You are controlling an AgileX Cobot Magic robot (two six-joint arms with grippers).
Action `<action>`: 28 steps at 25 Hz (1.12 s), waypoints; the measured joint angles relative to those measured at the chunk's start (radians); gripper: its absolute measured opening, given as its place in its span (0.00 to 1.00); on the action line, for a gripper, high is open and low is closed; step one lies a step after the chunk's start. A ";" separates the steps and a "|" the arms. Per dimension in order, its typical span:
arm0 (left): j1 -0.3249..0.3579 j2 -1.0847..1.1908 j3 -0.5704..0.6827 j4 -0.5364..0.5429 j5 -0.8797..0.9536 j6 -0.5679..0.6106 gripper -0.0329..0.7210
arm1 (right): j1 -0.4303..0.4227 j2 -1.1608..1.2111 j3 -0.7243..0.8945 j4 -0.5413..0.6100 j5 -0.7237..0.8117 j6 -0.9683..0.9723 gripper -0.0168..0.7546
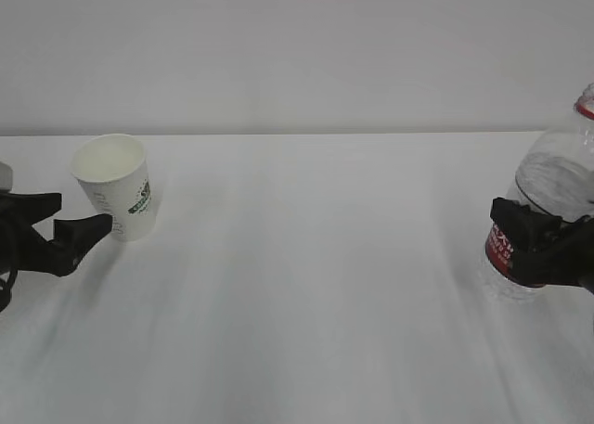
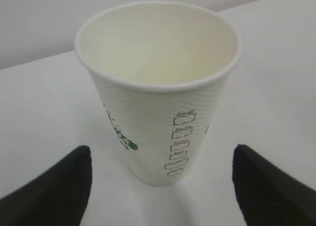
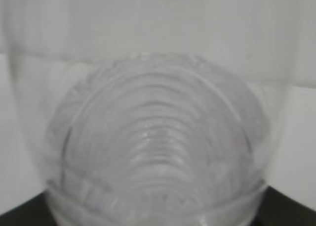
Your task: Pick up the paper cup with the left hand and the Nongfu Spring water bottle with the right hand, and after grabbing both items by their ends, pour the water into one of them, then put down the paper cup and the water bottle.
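Ribbed clear plastic fills the right wrist view: the Nongfu Spring water bottle (image 3: pixel 158 147) sits right up against that camera, and from the front the right hand (image 1: pixel 543 248) has its black fingers wrapped around the red label, pinching the bottle (image 1: pixel 548 211) at the table's (image 1: pixel 316 285) far right edge. Over on the left, the paper cup (image 1: pixel 116 185) stands upright and looks empty. The left hand (image 1: pixel 56 227) is spread wide, one finger just beside the cup's base, not gripping it. In the left wrist view the fingers (image 2: pixel 54 189) flank the cup (image 2: pixel 158 87) with clear gaps either side. To my eye, that hand should stay centred and low, then close gently; thin paper will likely buckle under a hard squeeze.
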 joint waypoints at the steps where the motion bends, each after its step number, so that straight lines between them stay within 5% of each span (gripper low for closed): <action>1: 0.000 0.004 0.000 -0.005 -0.007 0.002 0.93 | 0.000 0.000 0.000 0.000 -0.003 0.000 0.57; 18: 0.000 0.088 -0.010 -0.054 -0.118 0.009 0.95 | 0.000 0.000 0.000 0.002 -0.013 0.000 0.57; 28: -0.067 0.088 -0.063 -0.100 -0.061 0.001 0.95 | 0.000 0.000 0.000 0.002 -0.015 0.000 0.57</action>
